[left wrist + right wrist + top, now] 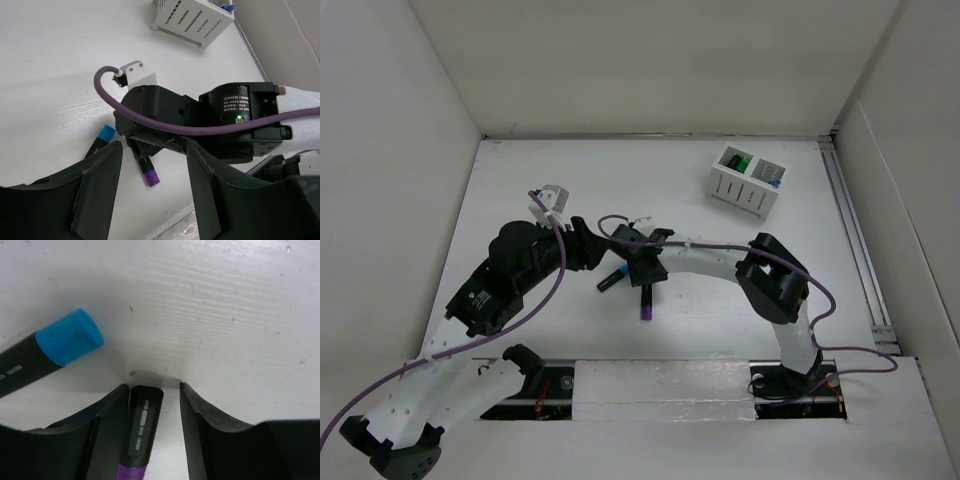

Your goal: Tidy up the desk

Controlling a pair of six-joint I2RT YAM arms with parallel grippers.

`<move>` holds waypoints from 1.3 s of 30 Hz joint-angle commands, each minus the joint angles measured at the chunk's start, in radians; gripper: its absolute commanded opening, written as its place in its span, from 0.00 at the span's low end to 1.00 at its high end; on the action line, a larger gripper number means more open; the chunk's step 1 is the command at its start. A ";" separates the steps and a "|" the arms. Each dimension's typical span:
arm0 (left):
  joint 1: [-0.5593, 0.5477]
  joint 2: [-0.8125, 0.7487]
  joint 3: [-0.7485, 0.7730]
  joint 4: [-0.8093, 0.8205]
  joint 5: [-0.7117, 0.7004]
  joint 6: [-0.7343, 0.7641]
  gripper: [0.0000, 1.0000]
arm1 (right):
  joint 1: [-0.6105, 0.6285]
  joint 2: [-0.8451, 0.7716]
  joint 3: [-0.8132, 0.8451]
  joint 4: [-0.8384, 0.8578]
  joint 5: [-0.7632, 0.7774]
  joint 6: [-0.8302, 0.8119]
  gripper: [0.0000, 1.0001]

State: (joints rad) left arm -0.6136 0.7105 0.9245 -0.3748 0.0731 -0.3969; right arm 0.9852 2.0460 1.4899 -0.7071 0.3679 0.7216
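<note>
1. Your right pincer (643,280) reaches left across the middle of the counter (650,190), with its tips pointing down at the white surface.
2. In the right wrist view, that pincer (155,390) is released. Its fingers (107,415) stand apart on either side of a purple-capped marker (142,430).
3. The marker's black barrel sits against the left-hand finger in that view, and a gap shows on its other side. It lies flat on the counter (225,300), not lifted.
4. From above, the purple-capped marker (646,303) points its cap toward the near edge.
5. A blue-capped marker (610,280) lies just to its left, angled, also on the counter. In the right wrist view its blue cap (67,337) is outside the fingers.
6. Your left pincer (582,245) hovers just left of the right wrist. It is released too (155,150), with its fingers spread and nothing between them.
7. A white slotted holder box (748,182) stands at the far right of the counter, well apart from both pincers.
</note>
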 commanded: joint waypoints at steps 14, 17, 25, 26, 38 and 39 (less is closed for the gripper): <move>-0.003 0.006 0.020 0.028 -0.024 0.029 0.50 | 0.013 -0.063 -0.077 -0.078 -0.066 0.013 0.54; -0.003 0.001 0.017 0.024 -0.025 0.029 0.50 | 0.013 -0.093 -0.077 -0.100 -0.043 0.024 0.63; -0.003 -0.006 0.004 0.031 -0.018 0.027 0.50 | 0.003 -0.245 -0.151 -0.062 -0.171 0.051 0.63; -0.003 -0.008 0.004 0.033 -0.016 0.029 0.50 | 0.013 -0.254 -0.160 -0.052 -0.188 0.056 0.60; -0.021 -0.009 -0.003 0.027 -0.024 0.029 0.50 | 0.007 -0.270 -0.261 0.050 -0.348 0.064 0.55; -0.032 -0.008 -0.004 0.025 -0.025 0.030 0.50 | -0.002 -0.251 -0.254 0.072 -0.354 0.064 0.69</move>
State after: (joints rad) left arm -0.6285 0.7158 0.9245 -0.3744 0.0498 -0.3794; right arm 0.9997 1.7920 1.2339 -0.7265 0.0769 0.7818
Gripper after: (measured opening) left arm 0.502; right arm 0.551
